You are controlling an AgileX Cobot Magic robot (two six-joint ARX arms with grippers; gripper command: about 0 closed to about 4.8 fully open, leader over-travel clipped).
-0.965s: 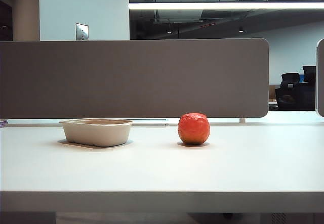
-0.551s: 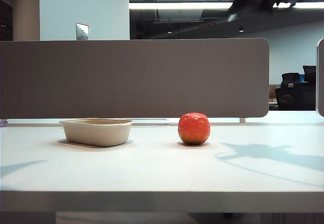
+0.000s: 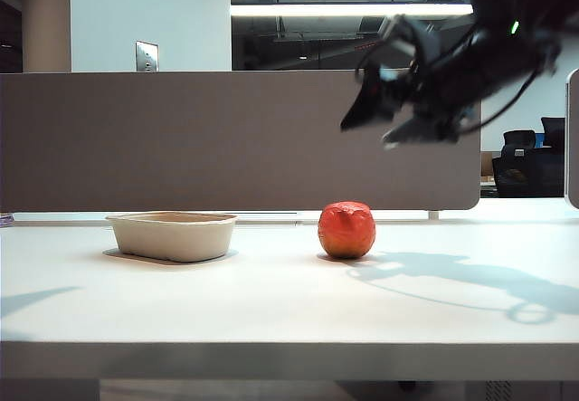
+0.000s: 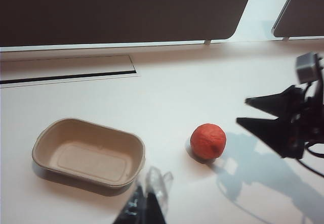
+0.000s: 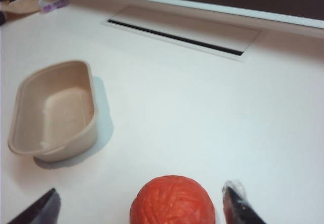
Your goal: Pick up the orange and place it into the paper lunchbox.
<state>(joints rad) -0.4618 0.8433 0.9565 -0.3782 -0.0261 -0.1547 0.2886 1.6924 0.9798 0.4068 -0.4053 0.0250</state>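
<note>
Right gripper [image 3: 384,116] spread wide, hovering above the orange [image 3: 346,230] mid-tabletop, empty. Left gripper [image 4: 147,204] pressed together, held high and away from the paper lunchbox [image 4: 89,152]. Approach step; next, lowering to straddle the fruit.

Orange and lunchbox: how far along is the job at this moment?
Nothing is done yet: the orange sits on the table, apart from the empty paper lunchbox. In hand: the right gripper hangs open above the fruit. The left gripper looks shut, high up and away from the box. Left: grasp, carry, place.
</note>
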